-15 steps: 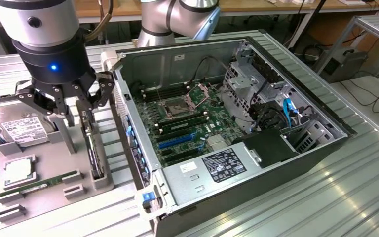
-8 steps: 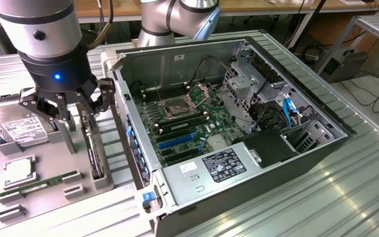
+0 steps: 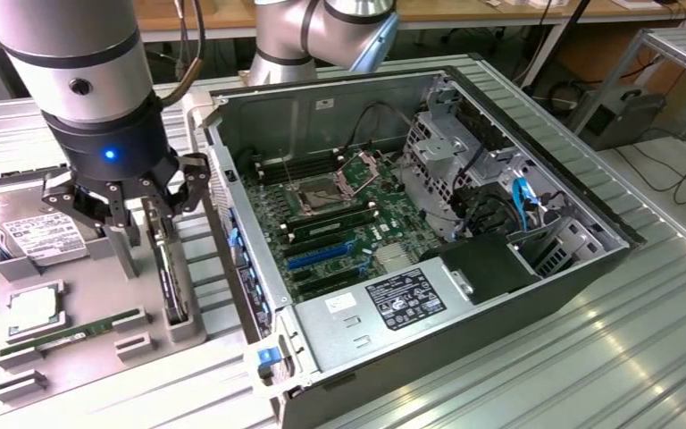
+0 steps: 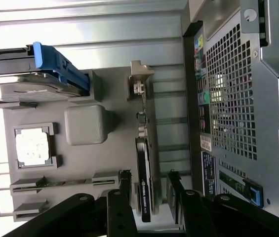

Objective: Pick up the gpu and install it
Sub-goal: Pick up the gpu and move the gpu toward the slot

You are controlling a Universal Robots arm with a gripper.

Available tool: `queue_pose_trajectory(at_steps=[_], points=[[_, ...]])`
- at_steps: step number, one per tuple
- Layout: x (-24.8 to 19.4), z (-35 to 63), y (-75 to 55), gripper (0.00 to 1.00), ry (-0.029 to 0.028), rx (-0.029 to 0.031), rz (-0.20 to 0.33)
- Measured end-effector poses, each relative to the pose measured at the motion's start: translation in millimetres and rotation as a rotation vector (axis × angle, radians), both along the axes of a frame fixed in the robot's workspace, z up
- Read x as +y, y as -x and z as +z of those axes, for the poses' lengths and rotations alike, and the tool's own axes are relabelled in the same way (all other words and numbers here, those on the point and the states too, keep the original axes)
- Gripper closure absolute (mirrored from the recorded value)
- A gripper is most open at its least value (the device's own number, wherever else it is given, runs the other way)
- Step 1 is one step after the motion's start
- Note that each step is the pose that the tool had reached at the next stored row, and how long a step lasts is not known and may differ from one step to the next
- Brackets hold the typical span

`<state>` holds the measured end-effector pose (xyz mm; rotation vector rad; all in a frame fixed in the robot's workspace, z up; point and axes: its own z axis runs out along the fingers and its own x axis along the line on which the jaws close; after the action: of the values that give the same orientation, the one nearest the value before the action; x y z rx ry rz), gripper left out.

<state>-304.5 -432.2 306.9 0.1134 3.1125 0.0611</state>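
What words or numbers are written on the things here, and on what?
No text can be read for sure.
White label on the power supply: print too small.
White label on the hard drive: print too small.
White lettering on the gpu: too blurred.
Stickers on the back of the computer case: too small.

The gpu (image 3: 174,279) stands edgewise in the holder (image 3: 196,336), at the exterior view's left of the case (image 3: 281,112).

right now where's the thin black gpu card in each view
Exterior view: thin black gpu card edge-on in grey holder, towards the exterior view's left.
Wrist view: gpu card flanked by the open gripper.
Shared landmark: square silver processor chip.
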Motion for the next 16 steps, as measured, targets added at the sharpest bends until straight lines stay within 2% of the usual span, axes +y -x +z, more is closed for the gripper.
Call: queue_pose_trajectory(at_steps=[3,16], points=[[0.0,-0.7,0.0,0.58,0.0044,0.0001,0.000],[1.2,-26.4,0.3,0.58,0.0047,-0.0017,0.000]])
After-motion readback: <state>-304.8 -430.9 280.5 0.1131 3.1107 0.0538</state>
